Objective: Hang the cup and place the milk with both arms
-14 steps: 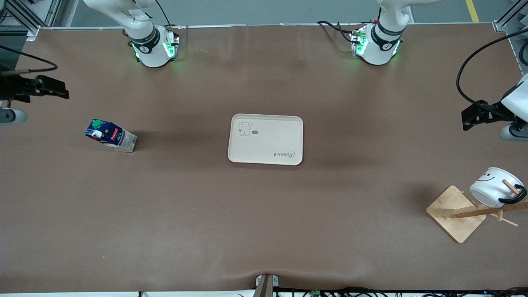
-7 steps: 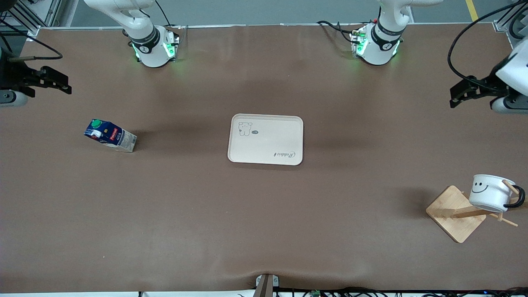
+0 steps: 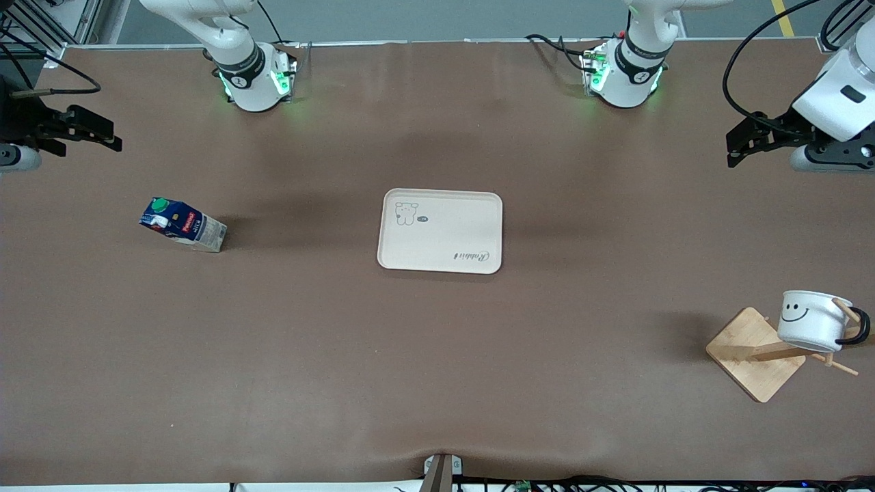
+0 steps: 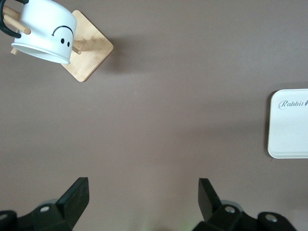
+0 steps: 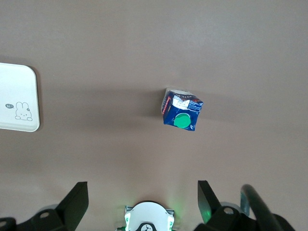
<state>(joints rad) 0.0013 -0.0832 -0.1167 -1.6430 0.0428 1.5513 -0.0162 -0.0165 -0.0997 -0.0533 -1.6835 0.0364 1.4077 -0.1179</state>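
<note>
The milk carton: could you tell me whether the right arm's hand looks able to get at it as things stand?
Probably yes. The milk stands alone on bare table toward the right arm's end, nothing beside or over it. The right hand is open and empty, up above the table near that end, so a descent looks unobstructed.

In the left wrist view the left gripper (image 4: pixel 142 199) is cut off by the picture's edge, so that only two spread finger stubs are shown with bare table between the jaws; the tray (image 4: pixel 288 123) off to one side of the jaws is cropped, and the cup (image 4: pixel 44 30) with its handle is clipped at a corner. In the right wrist view the right gripper (image 5: pixel 142 199) is cut likewise, and the print on the milk (image 5: pixel 180 109) ahead of the jaws cannot be read. In the front view both arms are cut by the edges.
</note>
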